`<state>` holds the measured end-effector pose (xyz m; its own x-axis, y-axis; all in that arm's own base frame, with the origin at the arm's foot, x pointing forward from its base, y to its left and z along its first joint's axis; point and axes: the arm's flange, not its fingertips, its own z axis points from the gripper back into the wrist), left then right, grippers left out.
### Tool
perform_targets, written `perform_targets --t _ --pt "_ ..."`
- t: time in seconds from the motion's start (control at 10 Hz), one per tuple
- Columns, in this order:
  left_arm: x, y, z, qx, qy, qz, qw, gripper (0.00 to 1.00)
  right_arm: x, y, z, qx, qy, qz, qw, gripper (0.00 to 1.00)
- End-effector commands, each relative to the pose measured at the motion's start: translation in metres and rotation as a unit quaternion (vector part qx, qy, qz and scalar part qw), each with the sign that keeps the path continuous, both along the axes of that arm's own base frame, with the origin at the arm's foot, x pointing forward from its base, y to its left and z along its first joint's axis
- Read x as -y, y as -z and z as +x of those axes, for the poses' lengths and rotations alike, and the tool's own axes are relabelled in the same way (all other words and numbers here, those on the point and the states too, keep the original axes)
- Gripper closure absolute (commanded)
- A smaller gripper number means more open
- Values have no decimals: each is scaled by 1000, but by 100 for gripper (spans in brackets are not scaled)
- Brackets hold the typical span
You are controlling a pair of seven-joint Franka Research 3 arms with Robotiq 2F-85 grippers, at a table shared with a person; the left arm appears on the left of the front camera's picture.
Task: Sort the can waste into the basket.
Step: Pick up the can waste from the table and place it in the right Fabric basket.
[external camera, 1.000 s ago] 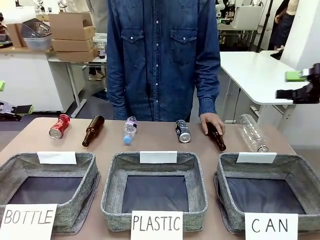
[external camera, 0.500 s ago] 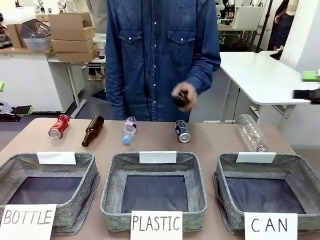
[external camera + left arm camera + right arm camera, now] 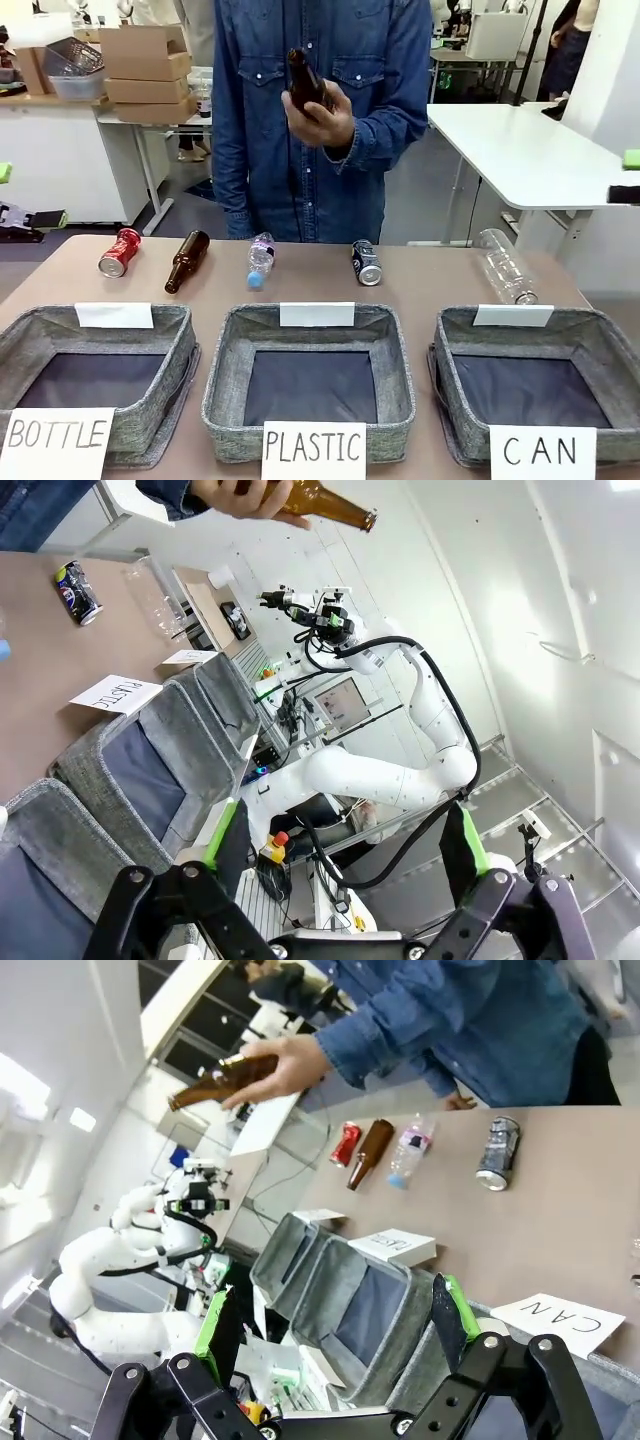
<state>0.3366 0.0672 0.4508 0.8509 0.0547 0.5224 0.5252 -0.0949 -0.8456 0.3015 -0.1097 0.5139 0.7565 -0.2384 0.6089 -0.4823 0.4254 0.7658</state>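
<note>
On the brown table (image 3: 420, 290) lie red can (image 3: 119, 252) and dark can (image 3: 366, 262) — left gripper (image 3: 345, 835), right gripper (image 3: 331, 1315) both spread apart.

Dark can (image 3: 366, 263), bare surface (image 3: 420, 285) either side, plastic bottle (image 3: 259, 260) and clear bottle (image 3: 506, 266) well apart from it, red can (image 3: 118, 252) near brown bottle (image 3: 186, 261), CAN basket (image 3: 580, 322) open-topped, person's hand (image 3: 322, 115) raised high above the row.

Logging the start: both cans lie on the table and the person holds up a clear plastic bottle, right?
No: the front view shows the hand holding up a brown glass bottle, not plastic. The red can and dark can lie on the table.
</note>
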Motion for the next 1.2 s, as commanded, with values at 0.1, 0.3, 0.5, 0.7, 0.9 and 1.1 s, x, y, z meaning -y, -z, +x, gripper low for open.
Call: perform_targets --t 0.1,0.3,0.5,0.7,0.9,1.1 --pt "2 -2 0 12 -2 -14 1000 0 -19 9 -10 -10 12 -11 1000 0" --pt "2 -2 0 12 -2 -14 1000 0 -22 9 -6 -14 9 -17 1000 0" --pt "2 -2 0 12 -2 -14 1000 0 -26 7 -2 -16 6 -23 1000 0" --pt "2 -2 0 12 -2 -14 1000 0 -30 7 2 -23 2 -32 999 0" --pt "2 -2 0 12 -2 -14 1000 0 -39 5 7 -30 0 -51 998 0" --pt "2 -2 0 12 -2 -14 1000 0 -49 3 12 -31 -15 -63 997 0"
